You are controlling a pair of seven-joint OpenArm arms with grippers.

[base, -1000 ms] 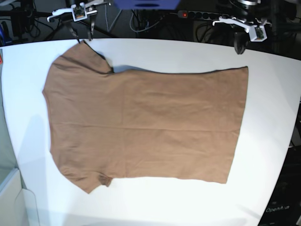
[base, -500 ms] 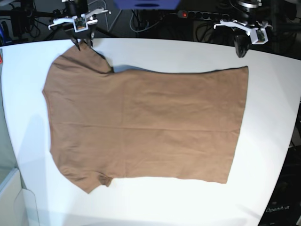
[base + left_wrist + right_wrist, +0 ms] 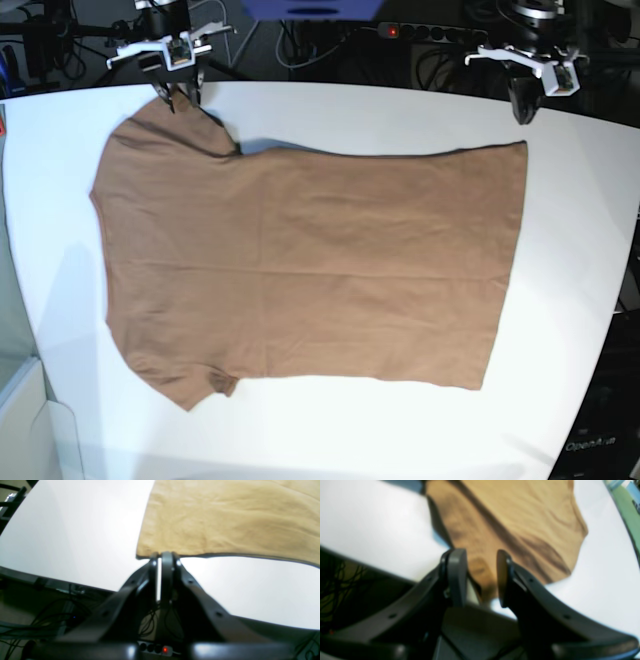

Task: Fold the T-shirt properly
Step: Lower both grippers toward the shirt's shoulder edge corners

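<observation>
The tan-brown T-shirt (image 3: 300,260) lies flat on the white table (image 3: 400,110), sleeves to the left and hem to the right. My right gripper (image 3: 179,97) hangs open at the far left sleeve. In the right wrist view the sleeve tip (image 3: 482,580) shows between the spread fingers (image 3: 456,575) of the right gripper (image 3: 480,577), and whether they touch it I cannot tell. My left gripper (image 3: 522,112) is shut on nothing near the table's rear edge, just behind the far hem corner (image 3: 140,553). The left gripper (image 3: 162,555) holds no cloth.
Behind the table's rear edge run dark cables and a power strip (image 3: 392,31) with a red light. A blue object (image 3: 310,8) sits at the top centre. A pale bin (image 3: 25,420) stands at the lower left, beside the table's curved edge.
The right gripper has come down to the far sleeve tip, still open. The left gripper has drifted slightly right near the hem corner. The T-shirt has not moved.
</observation>
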